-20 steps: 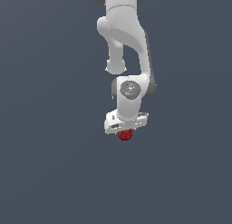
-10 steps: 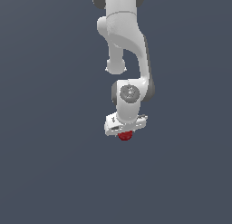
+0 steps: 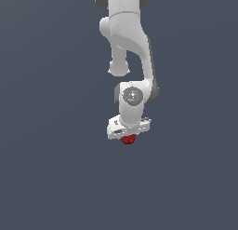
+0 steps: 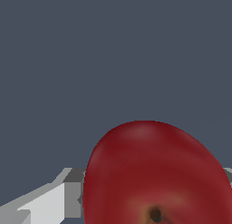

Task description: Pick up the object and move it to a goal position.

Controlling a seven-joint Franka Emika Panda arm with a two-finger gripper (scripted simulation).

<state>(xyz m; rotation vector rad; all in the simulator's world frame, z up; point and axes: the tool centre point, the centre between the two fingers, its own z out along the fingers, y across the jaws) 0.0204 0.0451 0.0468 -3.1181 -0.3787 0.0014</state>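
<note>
The object is a small dark red roundish item (image 3: pixel 128 139), seen just under the white hand of my arm in the exterior view. My gripper (image 3: pixel 128 137) is shut on it and it still rests on the dark floor. In the wrist view the red object (image 4: pixel 154 173) fills the near field, smooth and apple-like with a dark stem pit. A grey-white finger (image 4: pixel 54 198) shows beside it; the other finger is almost hidden behind it. No goal marker shows in either view.
The white arm (image 3: pixel 128 43) comes down from the top of the exterior view. Around it is only plain dark grey-blue ground (image 3: pixel 46 168).
The arm and the held red object have barely shifted; the wrist has turned slightly. The grip has not changed.
</note>
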